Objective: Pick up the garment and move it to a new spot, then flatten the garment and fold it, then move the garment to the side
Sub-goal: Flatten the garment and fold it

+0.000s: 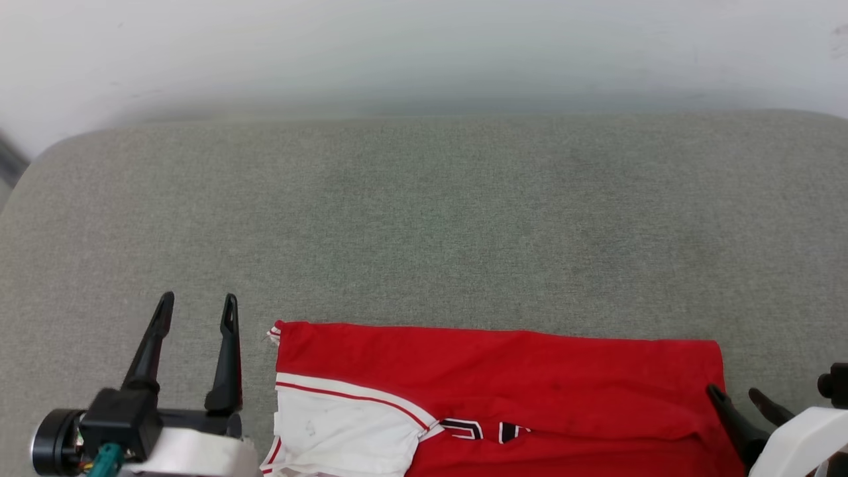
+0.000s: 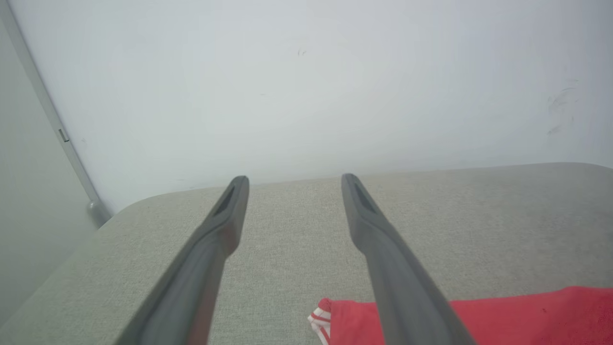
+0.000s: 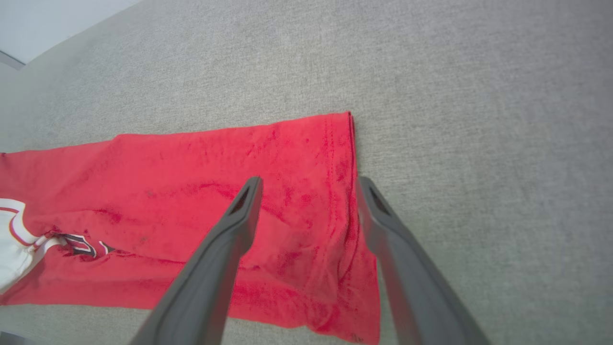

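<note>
So starting at the left: the left hand (image 1: 199, 299) is held well above the grey cloth-covered table (image 1: 424, 218), fingers spread apart with nothing between them, pointing at the white wall (image 1: 424, 53). In its own wrist view the left hand (image 2: 294, 179) has bare table past the fingertips all the way to the wall, and the table's rounded far-left corner (image 2: 119, 211) is right there too.

Just beside that hand, not touching it, is the garment (image 1: 530, 384). It's a bright red jersey lying as a long flat band along the near side of the table. Its left end has a white sleeve (image 1: 331, 424) with red striping, and a little striped corner of trim (image 2: 318, 321) pokes out at the far-left tip. A bit right of the sleeve you can see part of the black-and-white lettering (image 1: 483, 430). The far edge of the garment runs pretty straight, and a wide stretch of grey table lies beyond it up to the wall.

At the right end, the right hand (image 1: 734, 391) is over the garment's right edge. From the wrist, that hand (image 3: 309, 182) is spread too: one finger is over the wrinkled red cloth (image 3: 215, 191), the other over the table just past the hem. It's not pinching anything, and I can't tell if the tips actually touch the fabric. More grey table carries on to the right of the hem.
</note>
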You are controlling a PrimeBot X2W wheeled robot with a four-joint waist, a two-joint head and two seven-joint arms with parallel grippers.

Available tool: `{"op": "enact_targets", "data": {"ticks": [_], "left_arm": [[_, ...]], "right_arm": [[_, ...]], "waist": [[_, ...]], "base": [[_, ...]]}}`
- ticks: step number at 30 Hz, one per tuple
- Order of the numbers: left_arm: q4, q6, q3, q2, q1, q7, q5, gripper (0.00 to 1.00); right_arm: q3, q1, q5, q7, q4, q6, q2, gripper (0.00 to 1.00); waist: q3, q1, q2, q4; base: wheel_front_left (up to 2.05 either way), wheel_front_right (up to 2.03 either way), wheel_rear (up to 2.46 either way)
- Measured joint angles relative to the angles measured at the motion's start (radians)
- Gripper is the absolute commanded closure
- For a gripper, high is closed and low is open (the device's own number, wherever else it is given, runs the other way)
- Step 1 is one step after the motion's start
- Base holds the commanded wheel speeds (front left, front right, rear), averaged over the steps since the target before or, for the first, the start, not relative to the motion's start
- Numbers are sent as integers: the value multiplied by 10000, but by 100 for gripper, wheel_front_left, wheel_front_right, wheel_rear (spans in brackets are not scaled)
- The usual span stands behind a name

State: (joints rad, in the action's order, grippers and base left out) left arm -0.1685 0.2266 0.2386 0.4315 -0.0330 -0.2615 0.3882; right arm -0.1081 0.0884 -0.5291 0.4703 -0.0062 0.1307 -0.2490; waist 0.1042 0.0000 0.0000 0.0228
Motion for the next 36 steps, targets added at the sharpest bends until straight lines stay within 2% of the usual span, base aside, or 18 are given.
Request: {"op": "enact_targets", "data": {"ticks": [7,15,24,36], "left_arm": [[-221,-612,-815,-991,-935,0,-1666,0],[-33,-1400,-1296,-1720,-896,0,-2360,0],[155,-2167,-1779,-2278,-476,0,-2842,0],[299,-2683,-2393,-2598,-403,-2,-3150,0]], "right_arm": [[-757,157,495,370,117,0,763,0],[-1221,85,700,424,779,0,853,0],[-953,-291,148,343,1588,-2,800,0],[180,-601,-698,-155,2063,-107,568,0]], "waist": [[229,0,0,69],[643,0,0,344],[1060,1,0,602],[984,0,0,689]], "base": [[0,0,0],[0,0,0],[0,0,0],[0,0,0]]}}
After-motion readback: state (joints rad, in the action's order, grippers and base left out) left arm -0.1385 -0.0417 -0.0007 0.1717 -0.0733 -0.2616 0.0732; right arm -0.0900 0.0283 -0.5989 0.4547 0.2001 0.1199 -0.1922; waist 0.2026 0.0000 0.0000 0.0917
